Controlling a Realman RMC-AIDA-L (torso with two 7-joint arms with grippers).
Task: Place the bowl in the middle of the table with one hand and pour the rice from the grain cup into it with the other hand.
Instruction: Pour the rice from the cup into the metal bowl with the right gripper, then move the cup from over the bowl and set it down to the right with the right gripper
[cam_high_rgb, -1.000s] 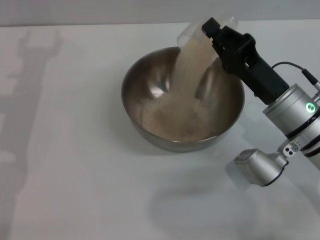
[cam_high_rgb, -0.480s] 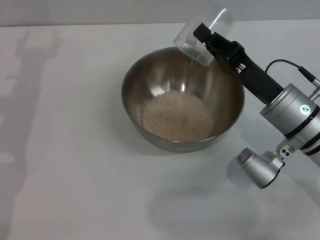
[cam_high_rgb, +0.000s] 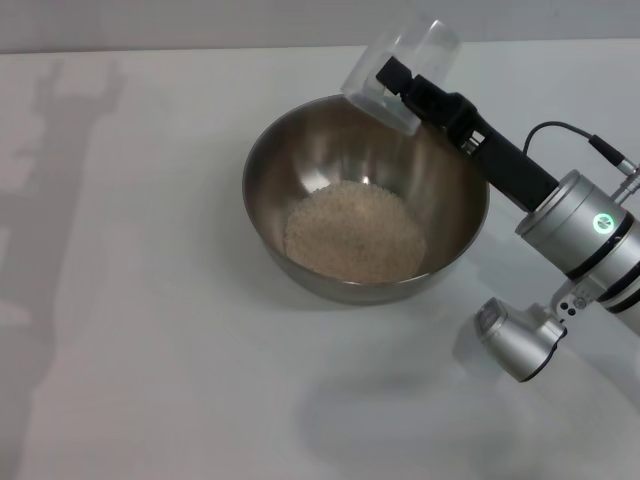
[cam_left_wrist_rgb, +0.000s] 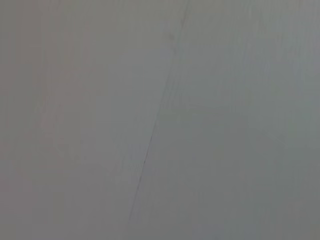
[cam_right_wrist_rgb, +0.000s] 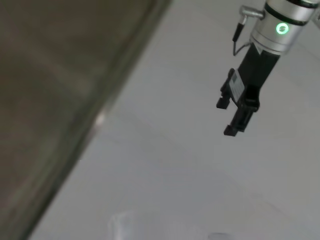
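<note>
While the right gripper (cam_high_rgb: 400, 82) is clamped on the tipped cup (cam_high_rgb: 402, 74) above the bowl's (cam_high_rgb: 262, 190) far rim on the worktop (cam_high_rgb: 150, 330), a low pull-back could knock that rim, spilling rice (cam_high_rgb: 355, 232). Left gripper (cam_right_wrist_rgb: 237, 117) hangs apart, idle.

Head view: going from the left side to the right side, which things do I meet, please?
Bare table → bowl holding the rice → right gripper, fingers shut on the tilted grain cup.

Lab-like test bench, plain white table (cam_high_rgb: 150, 300), bare grey wall (cam_high_rgb: 200, 22)
</note>
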